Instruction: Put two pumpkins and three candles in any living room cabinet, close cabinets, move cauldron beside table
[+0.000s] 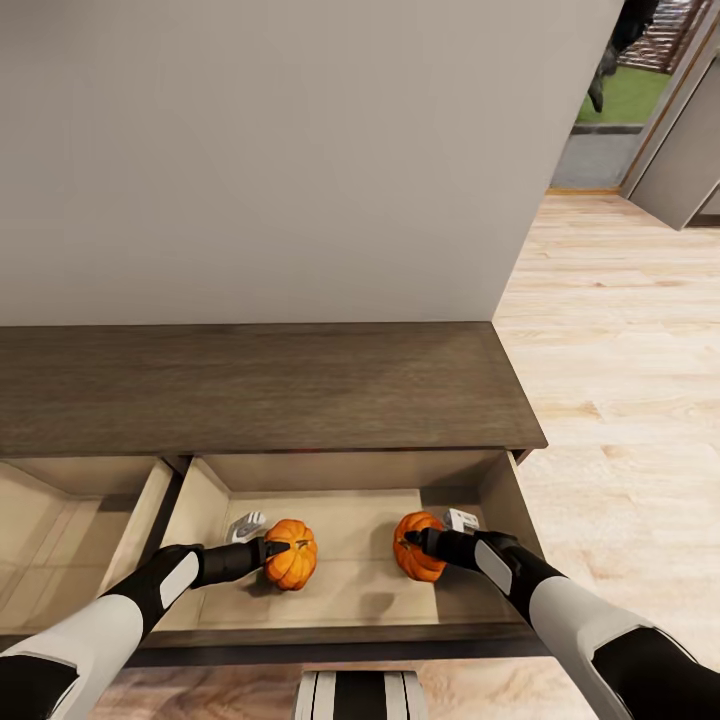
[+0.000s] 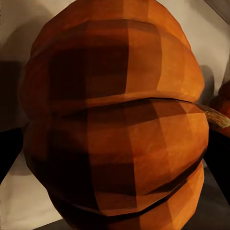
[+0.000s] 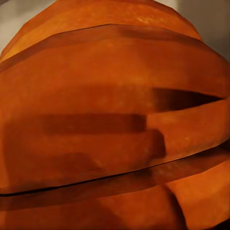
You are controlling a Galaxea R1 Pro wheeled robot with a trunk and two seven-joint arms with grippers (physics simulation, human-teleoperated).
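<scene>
Head view: the cabinet (image 1: 270,385) stood against the wall, a drawer (image 1: 500,490) pulled open at 6 o'clock. Inside it, the left gripper (image 1: 276,549) pinched one pumpkin (image 1: 294,556) and the right gripper (image 1: 414,541) pinched the other pumpkin (image 1: 412,550), the two well apart. A second open drawer (image 1: 150,500) lay at 8 o'clock.

Left wrist view: the left pumpkin (image 2: 115,120) loomed close, its stem (image 2: 214,115) at 3 o'clock.

Right wrist view: the right pumpkin (image 3: 115,124) pressed right up against the lens.
</scene>
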